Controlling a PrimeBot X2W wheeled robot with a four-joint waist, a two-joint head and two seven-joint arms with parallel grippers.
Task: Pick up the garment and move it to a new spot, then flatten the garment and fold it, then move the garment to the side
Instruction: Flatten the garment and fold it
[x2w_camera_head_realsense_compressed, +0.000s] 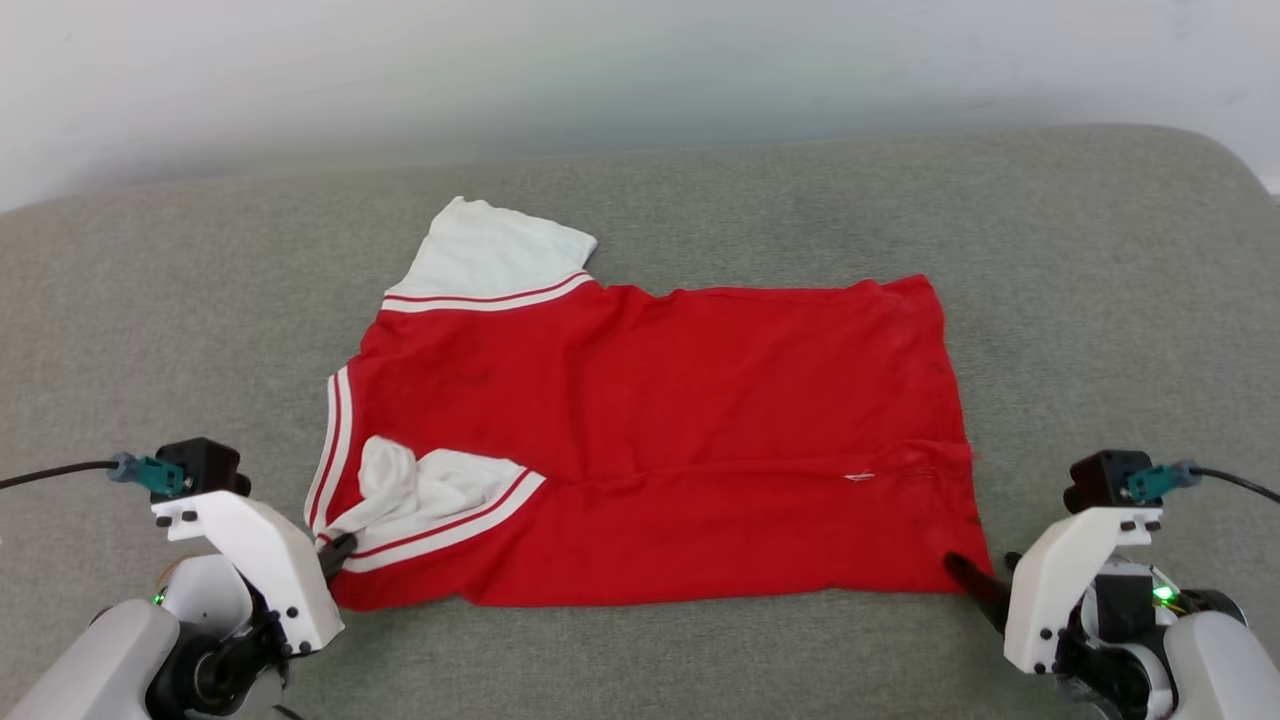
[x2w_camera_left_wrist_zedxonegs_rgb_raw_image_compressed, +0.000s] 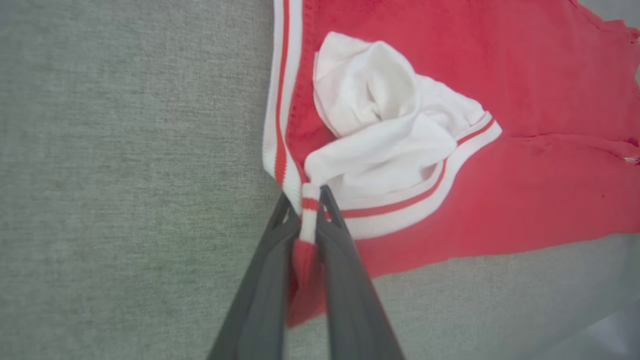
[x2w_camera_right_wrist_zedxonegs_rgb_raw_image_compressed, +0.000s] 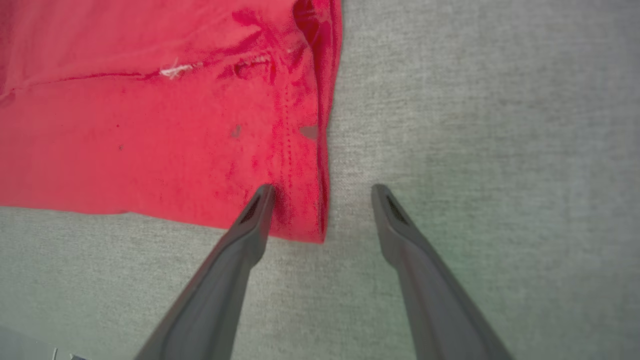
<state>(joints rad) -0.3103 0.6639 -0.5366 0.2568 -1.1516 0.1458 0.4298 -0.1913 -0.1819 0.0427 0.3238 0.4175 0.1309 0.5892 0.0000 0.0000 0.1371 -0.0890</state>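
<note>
Red garment (x2w_camera_head_realsense_compressed: 650, 440), seemingly soft and limp, flat on grey upholstery (x2w_camera_head_realsense_compressed: 200, 300); left end effector (x2w_camera_left_wrist_zedxonegs_rgb_raw_image_compressed: 306, 194) pinching striped corner at 8 o'clock; right end effector (x2w_camera_right_wrist_zedxonegs_rgb_raw_image_compressed: 324, 189) spread astride hem corner at 4 o'clock.

On grey fabric surface (x2w_camera_head_realsense_compressed: 150, 330): red garment (x2w_camera_head_realsense_compressed: 700, 400), flat, plain side up, w/ white sleeves.

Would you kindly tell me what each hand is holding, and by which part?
The left hand pinches the garment by its striped trim; the right hand, open at the hem corner, holds nothing.
</note>
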